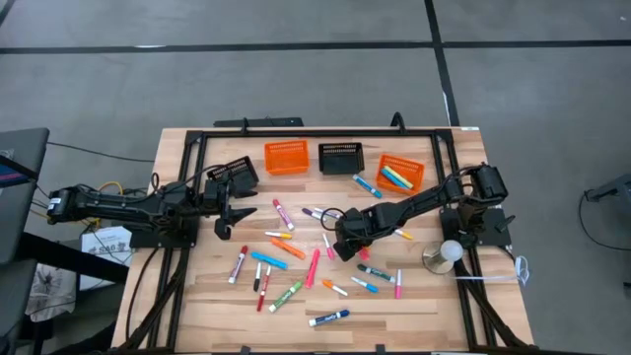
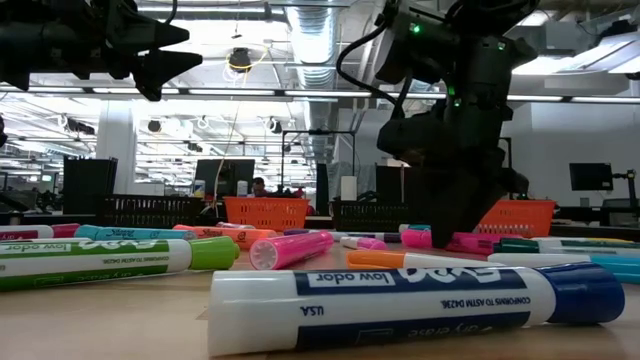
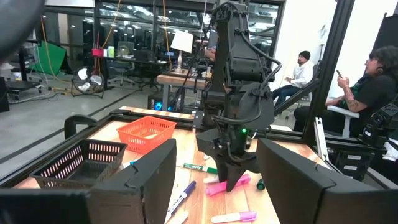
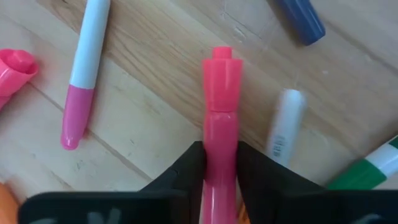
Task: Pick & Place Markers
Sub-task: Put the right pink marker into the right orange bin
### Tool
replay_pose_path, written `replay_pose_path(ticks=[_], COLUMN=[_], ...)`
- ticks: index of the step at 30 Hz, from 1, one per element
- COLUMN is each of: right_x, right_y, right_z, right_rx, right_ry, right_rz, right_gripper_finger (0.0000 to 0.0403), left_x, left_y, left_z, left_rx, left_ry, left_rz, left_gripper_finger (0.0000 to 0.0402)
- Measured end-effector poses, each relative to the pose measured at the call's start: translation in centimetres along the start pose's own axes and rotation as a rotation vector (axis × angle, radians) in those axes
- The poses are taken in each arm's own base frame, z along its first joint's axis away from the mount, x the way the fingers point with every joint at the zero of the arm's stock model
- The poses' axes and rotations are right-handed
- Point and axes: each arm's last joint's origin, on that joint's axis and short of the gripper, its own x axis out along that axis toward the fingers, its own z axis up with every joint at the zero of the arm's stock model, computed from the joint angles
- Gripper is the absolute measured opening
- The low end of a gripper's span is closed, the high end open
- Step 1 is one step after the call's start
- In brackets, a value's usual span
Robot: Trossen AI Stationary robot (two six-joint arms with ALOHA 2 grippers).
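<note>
The right claw (image 4: 219, 163) is closed on a pink marker (image 4: 219, 106), its two dark fingers pinching the barrel on either side while the capped end sticks out ahead of them, low over the counter (image 1: 394, 306) amid the scattered markers (image 1: 286, 296). The grip looks centred across the barrel, so the sound course, I judge, is to lift straight up before moving sideways: a white-and-pink marker (image 4: 84, 74) lies near on one side, a white one (image 4: 283, 124) just beside on the other, and a drag would scatter them. From there the orange basket (image 1: 401, 174) near the right arm, already holding a few markers, seems the natural drop; carry level and release low over it. The left claw (image 1: 233, 219) hangs open above the counter's left side, near a black basket (image 1: 235, 176), waiting.
</note>
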Motion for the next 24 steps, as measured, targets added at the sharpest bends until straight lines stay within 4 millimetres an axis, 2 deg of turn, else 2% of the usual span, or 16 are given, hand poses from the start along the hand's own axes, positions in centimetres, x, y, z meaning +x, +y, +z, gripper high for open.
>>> replay_pose_path(ticks=[6, 11, 17, 24], right_x=[-0.4, -0.9, -2.3, -4.9], right_y=[0.5, 1.5, 2.5, 3.1], right_z=[0.3, 1.4, 2.8, 5.1], right_rx=[-0.011, -0.002, -0.020, -0.094], right_ry=[0.003, -0.019, -0.027, -0.014], right_rz=[0.009, 0.071, 0.131, 0.155], right_gripper_finger=[0.0062, 0.0062, 0.0062, 0.0062], left_x=[0.0, 0.0, 0.0, 0.0], left_y=[0.0, 0.0, 0.0, 0.0], left_z=[0.0, 0.0, 0.0, 0.0], left_rx=[0.000, 0.000, 0.000, 0.000], left_ry=[0.000, 0.000, 0.000, 0.000], left_rz=[0.000, 0.000, 0.000, 0.000], left_gripper_finger=[0.0222, 0.0222, 0.0222, 0.0222])
